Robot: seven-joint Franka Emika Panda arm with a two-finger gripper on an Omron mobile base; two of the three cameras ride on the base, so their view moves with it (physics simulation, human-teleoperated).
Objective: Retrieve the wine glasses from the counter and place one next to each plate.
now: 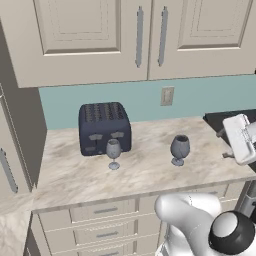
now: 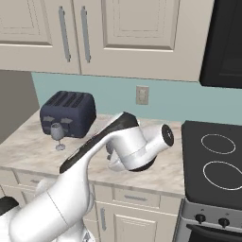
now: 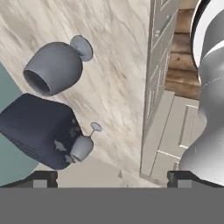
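Two smoky grey wine glasses stand upright on the beige marbled counter [image 1: 145, 172]. One wine glass [image 1: 113, 152] is just in front of the dark blue toaster [image 1: 105, 127]. The other wine glass [image 1: 179, 148] stands alone further right. My gripper [image 1: 223, 144] hovers over the counter's right end, to the right of that second glass, open and holding nothing. The hand view has the nearer glass [image 3: 52, 68] ahead at upper left, apart from the open gripper [image 3: 112, 178], and the farther glass [image 3: 82, 146] by the toaster [image 3: 37, 133]. The plates are out of view.
A black stovetop [image 2: 212, 160] adjoins the counter on the right. Cream upper cabinets [image 1: 140, 35] hang overhead, with a wall outlet [image 1: 167, 95] on the teal backsplash. A tall cabinet side [image 1: 20, 135] bounds the counter's left. My own arm [image 2: 123, 142] hides the right glass in the right base view.
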